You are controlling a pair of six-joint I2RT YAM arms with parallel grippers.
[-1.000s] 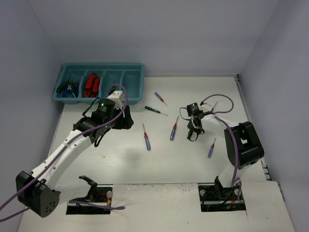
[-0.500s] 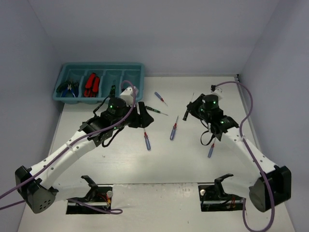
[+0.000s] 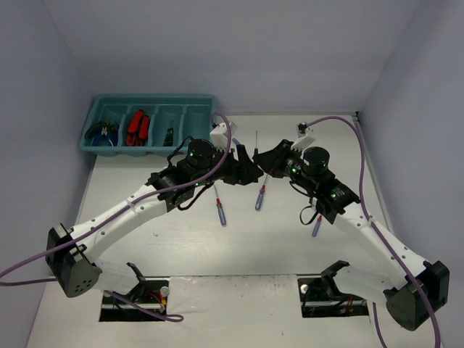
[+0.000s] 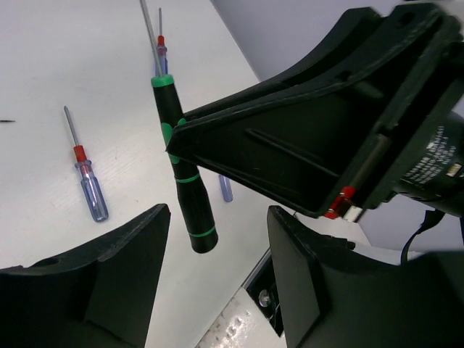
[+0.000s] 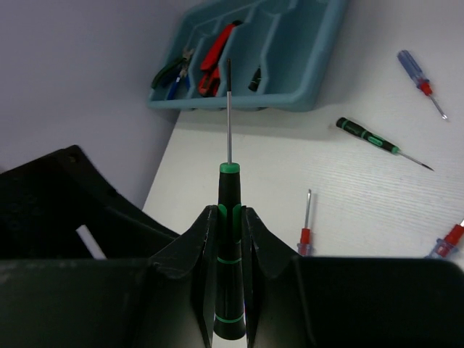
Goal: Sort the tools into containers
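Right gripper [image 5: 230, 217] clenches a black, green-banded screwdriver [image 5: 229, 185] in mid-air, just ahead of the open left gripper [image 4: 217, 268]. Several blue-handled screwdrivers [image 3: 220, 211] lie unsorted on the white table [image 3: 275, 243]. The far teal plastic tray [image 3: 156, 98] holds blue-handled pliers [image 3: 101, 133] and red utility knives [image 3: 138, 127], so sorting seems partway done.

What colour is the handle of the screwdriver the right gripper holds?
Black with green bands; the screwdriver shows best in the right wrist view.

tray [image 3: 210, 119] back left, screwdrivers [image 3: 220, 209] scattered right
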